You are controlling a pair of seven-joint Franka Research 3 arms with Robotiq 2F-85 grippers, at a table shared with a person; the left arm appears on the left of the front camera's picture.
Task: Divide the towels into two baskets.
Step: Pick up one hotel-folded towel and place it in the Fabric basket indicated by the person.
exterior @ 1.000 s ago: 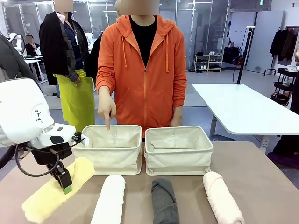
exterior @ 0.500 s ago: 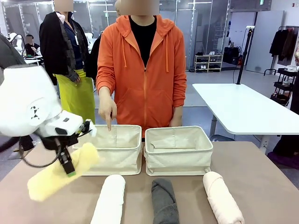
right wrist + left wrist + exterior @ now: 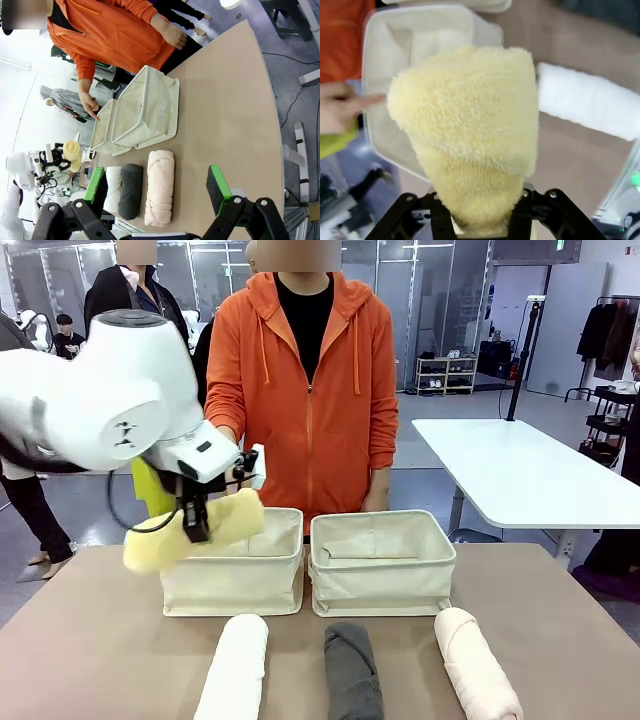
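Left claw [image 3: 196, 528] pinching pale yellow rolled terry towel [image 3: 150, 548] mid-roll, airborne over left rim of left cream canvas basket [image 3: 235, 585]. Risk: one end overhangs outside, so early release drapes roll over rim. Person's pointing hand [image 3: 340, 107] close, could brush it.

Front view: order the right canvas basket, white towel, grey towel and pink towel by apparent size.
1. Cream canvas right basket.
2. Pale pink terry towel roll and white terry towel roll: alike, both cut off at the picture's edge.
3. Dark grey terry towel roll, narrowest.
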